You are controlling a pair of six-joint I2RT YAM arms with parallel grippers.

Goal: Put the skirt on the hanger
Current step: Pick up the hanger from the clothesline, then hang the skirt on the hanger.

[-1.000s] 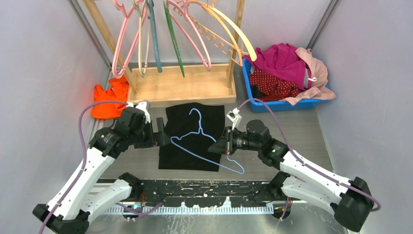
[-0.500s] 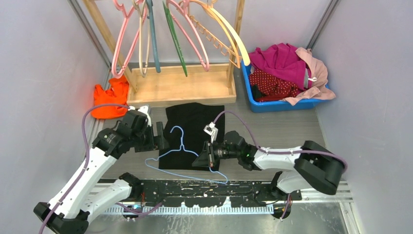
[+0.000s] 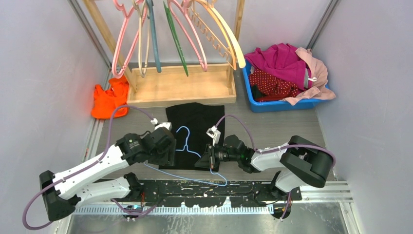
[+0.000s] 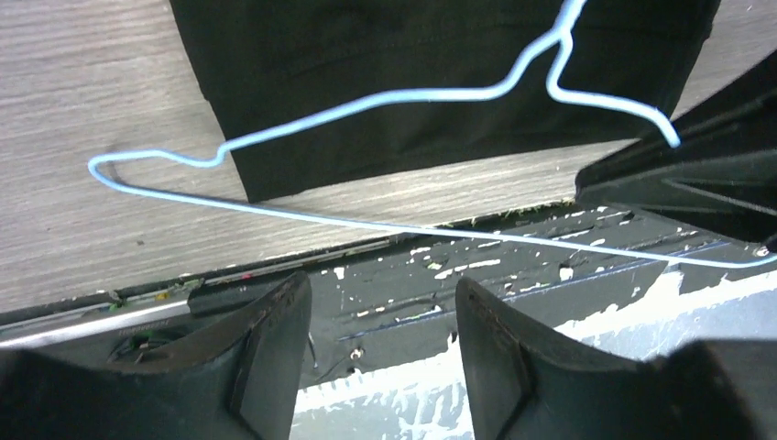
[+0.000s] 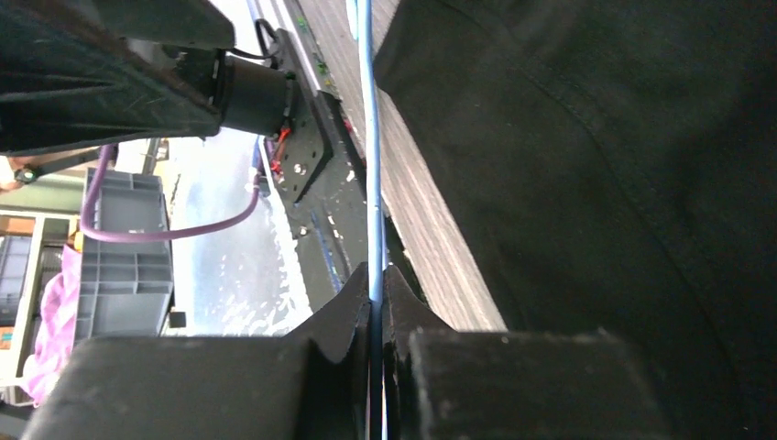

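Dark red with little white dots, a garment (image 3: 271, 84) is found bunched up in the blue bin (image 3: 277, 106) at the far right, beside a magenta garment (image 3: 280, 61). It's well apart from both grippers and touched by neither. Same goes for the pink hanger (image 3: 116, 68), which is hung on the wooden rack (image 3: 180, 87) at the back left, nowhere near either hand. What's actually being gripped is a light blue wire hanger (image 5: 369, 137). Its thin wire is pinched between the closed fingers of the right gripper (image 5: 376, 284), which is seen clearly in the right wrist view. That hanger is laid partly over the black skirt (image 3: 195, 122) spread flat on the table (image 3: 272, 131), with the hook pointed toward the rack and the long bottom bar stuck out over the black base rail at the near edge. The left gripper (image 4: 380, 293) is held with its fingers parted to a middling gap and nothing between them. The blue hanger's bottom bar is seen just beyond its fingertips, not touched. From above, it's placed at the black skirt's left edge, just beside that hanger's left shoulder.
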